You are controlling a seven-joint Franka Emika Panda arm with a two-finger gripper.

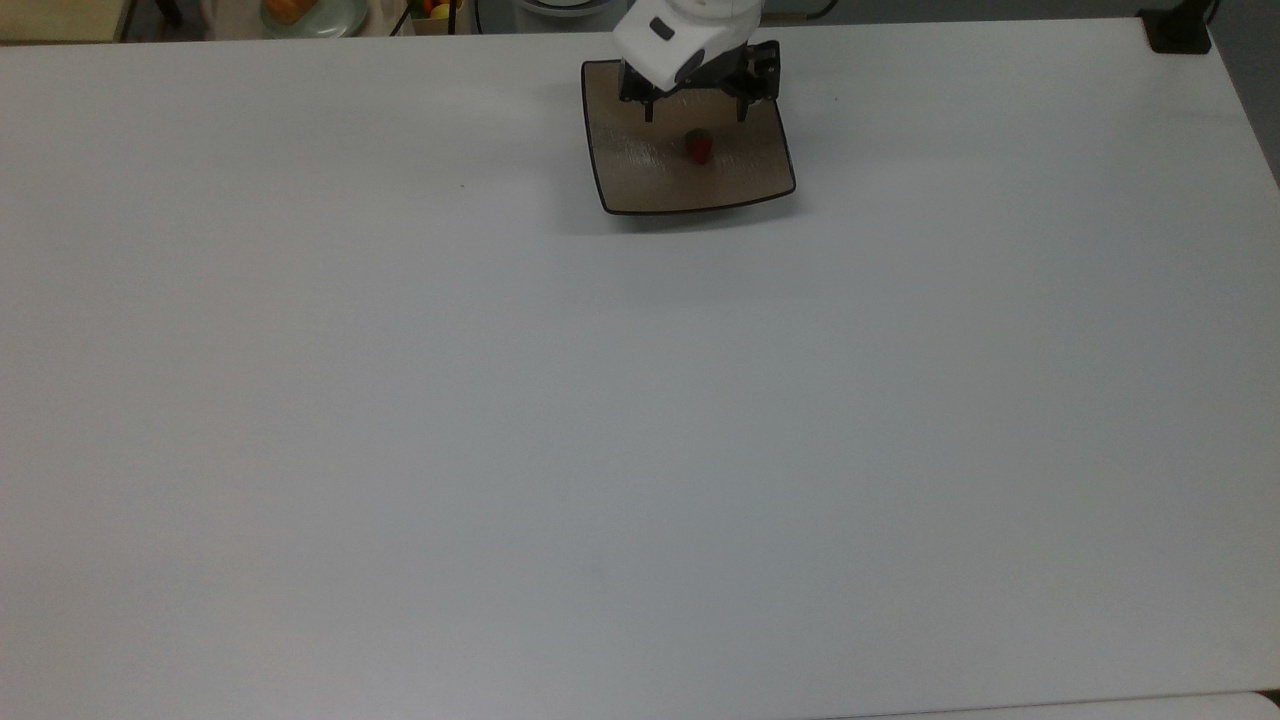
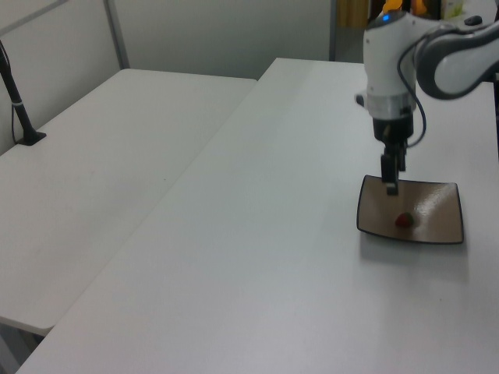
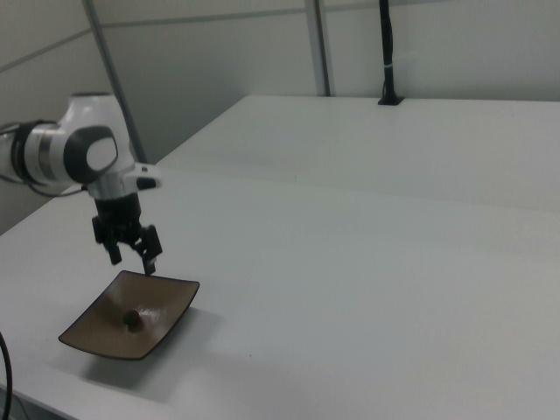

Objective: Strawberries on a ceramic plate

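**Claw open, pointing down from a bent white arm**

The claw (image 1: 694, 110) hangs with its two black fingers spread wide apart and nothing between them; in the right view (image 3: 131, 260) the gap between the fingertips is plain. The fingers point straight down. Above them the white wrist stands upright, and the arm bends away toward the left view's right edge, where a grey joint shows.
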